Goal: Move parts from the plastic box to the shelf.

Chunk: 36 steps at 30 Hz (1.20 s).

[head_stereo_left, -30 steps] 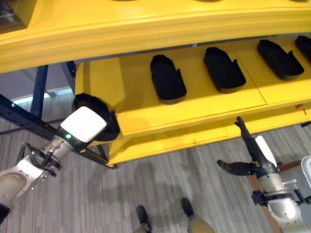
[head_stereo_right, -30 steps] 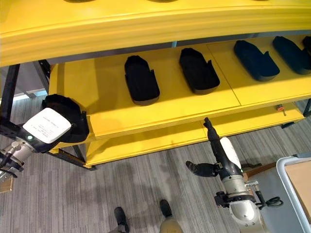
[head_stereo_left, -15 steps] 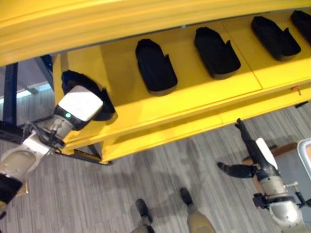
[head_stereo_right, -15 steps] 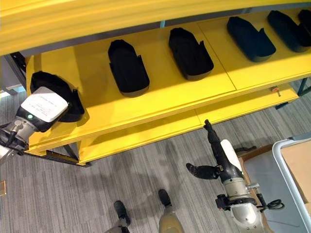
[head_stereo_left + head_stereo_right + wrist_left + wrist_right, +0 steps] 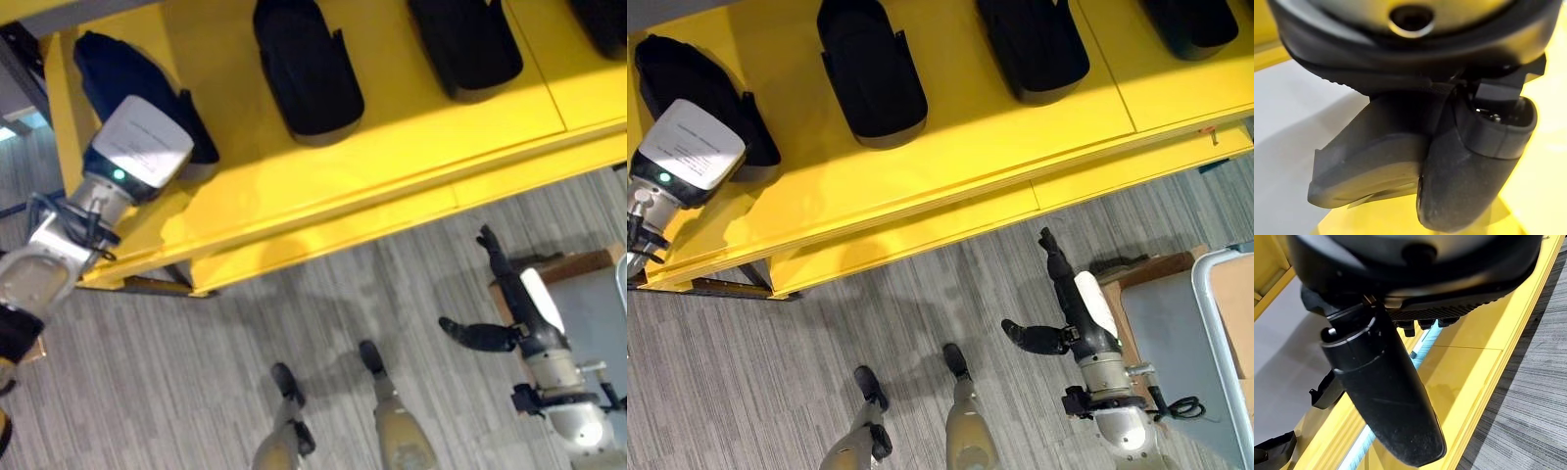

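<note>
Left hand point(image 5: 142, 147): upper left of the left eye view, at the shelf's left end, over a black part point(image 5: 122, 73); left wrist view shows the thumb point(image 5: 1469, 166) curled against that part point(image 5: 1371, 166). Part's underside looks to rest on the board.
Right hand point(image 5: 1073, 313): lower right, over the grey floor point(image 5: 774, 372), fingers straight, thumb out, holding nothing.
Shelf point(image 5: 392, 147): yellow, across the top of the frame.
Other parts: one point(image 5: 306, 64) near the held part, two more further right, all lying flat on the shelf.
Plastic box point(image 5: 1225, 333): pale rim at right edge.
</note>
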{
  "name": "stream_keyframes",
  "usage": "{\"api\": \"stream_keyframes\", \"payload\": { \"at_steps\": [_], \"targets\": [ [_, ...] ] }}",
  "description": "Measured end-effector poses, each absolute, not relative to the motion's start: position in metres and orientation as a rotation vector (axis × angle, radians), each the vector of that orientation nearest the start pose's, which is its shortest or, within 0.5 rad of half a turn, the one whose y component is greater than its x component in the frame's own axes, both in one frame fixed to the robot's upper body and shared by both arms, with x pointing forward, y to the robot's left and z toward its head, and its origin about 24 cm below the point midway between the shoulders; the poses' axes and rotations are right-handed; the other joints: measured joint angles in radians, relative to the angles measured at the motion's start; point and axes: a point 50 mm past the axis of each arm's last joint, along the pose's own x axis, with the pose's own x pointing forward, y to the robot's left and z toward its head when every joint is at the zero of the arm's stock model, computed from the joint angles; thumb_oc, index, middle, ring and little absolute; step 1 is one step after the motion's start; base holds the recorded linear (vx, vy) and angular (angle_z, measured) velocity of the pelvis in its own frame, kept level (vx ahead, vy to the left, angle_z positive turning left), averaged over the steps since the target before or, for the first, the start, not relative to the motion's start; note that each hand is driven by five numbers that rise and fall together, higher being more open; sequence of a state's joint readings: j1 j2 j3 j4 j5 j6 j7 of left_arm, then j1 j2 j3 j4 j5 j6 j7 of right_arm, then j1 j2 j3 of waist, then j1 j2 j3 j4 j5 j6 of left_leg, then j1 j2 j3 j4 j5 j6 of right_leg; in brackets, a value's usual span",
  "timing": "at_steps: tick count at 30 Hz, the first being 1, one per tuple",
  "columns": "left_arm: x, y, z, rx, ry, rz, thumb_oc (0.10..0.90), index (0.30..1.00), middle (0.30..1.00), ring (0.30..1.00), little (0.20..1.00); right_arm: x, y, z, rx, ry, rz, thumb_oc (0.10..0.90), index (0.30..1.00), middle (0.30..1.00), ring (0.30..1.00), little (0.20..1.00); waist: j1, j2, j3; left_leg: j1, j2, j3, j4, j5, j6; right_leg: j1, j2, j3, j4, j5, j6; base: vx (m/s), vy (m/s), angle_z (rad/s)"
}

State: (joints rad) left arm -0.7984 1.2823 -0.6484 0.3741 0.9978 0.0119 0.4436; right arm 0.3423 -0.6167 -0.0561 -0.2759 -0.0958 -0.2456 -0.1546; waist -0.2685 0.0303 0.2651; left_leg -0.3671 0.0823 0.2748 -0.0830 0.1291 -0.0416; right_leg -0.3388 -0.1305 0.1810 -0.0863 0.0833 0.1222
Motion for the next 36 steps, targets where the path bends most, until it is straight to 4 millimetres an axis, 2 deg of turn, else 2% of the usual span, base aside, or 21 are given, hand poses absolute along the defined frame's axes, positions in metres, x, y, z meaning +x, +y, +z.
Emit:
{"api": "stream_keyframes", "payload": {
  "at_steps": [16, 36],
  "targets": [
    [0.329, 0.295, 0.264, 2.395, -0.585, 0.315, 0.4, 0.3, 0.3, 0.3, 0.3, 0.188, -0.245, 0.098, -0.696, -0.266, -0.033, 0.9, 1.0, 1.0, 1.0, 1.0, -0.001, -0.001, 0.0, -0.027, 0.003, 0.021, 0.0, -0.003, 0.001, -0.038, 0.009, 0.013, 0.0, 0.007, 0.006, 0.0, 0.022, -0.02],
    [0.33, 0.297, 0.258, 2.404, -0.564, 0.275, 0.4, 0.3, 0.3, 0.3, 0.3, 0.187, -0.245, 0.102, -0.707, -0.289, -0.02, 0.9, 1.0, 1.0, 1.0, 1.0, -0.001, -0.002, -0.001, -0.012, 0.006, 0.026, 0.0, -0.002, 0.001, -0.025, 0.012, 0.02, 0.0, 0.008, 0.005, 0.0, 0.0, 0.0]
  ]
}}
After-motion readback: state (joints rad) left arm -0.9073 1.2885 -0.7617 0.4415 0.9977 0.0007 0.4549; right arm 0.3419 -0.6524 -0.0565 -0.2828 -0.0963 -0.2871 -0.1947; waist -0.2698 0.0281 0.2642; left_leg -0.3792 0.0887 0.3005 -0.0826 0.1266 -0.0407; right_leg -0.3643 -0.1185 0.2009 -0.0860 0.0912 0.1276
